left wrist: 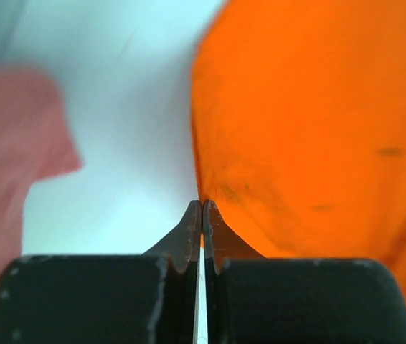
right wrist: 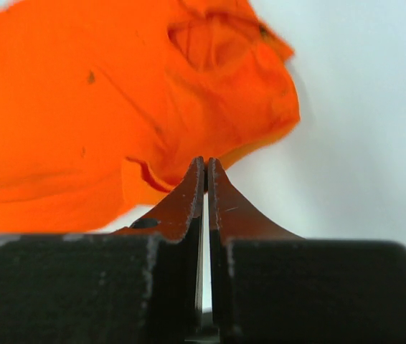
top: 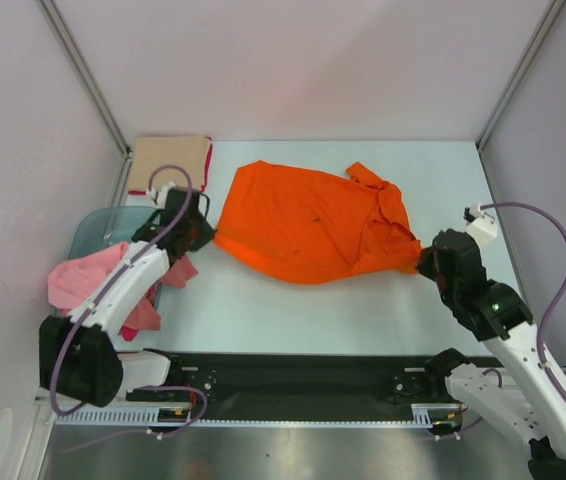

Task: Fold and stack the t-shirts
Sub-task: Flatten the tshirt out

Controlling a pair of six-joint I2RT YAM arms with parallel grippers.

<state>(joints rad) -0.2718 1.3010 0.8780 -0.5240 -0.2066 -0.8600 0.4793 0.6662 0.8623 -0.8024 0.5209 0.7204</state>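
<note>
Scene: a pale table [top: 293,310] seen from above, with two robot arms reaching in from its near edge.
Orange t-shirt [top: 303,225]: held up off the table by its left and right corners, one in each gripper. Its right side, with collar and sleeve, is bunched and wrinkled.
Left gripper [top: 201,232]: at the orange t-shirt's left corner, where the cloth comes to a point.
Left fingers [left wrist: 189,233]: pressed together with only a hairline gap. In the wrist view the tips close on the shirt's left edge.
Right gripper [top: 425,263]: at the orange t-shirt's lower right corner, holding the bunched cloth.
Right fingers [right wrist: 221,201]: pressed together, the tips closed on the shirt's hem, with a small fold of the hem just left of them.
Tan t-shirt [top: 168,162]: folded into a neat rectangle, left of the orange t-shirt and farther back, well apart from it.
Red cloth [top: 208,165]: a thin strip showing along the tan t-shirt's edge that faces the orange t-shirt.
Pink t-shirt [top: 75,280]: a loose heap left of the orange t-shirt and nearer, partly under the left arm.
Tub [top: 98,230]: translucent blue-green plastic, left of the orange t-shirt, with the pink t-shirt spilling over its right rim.
</note>
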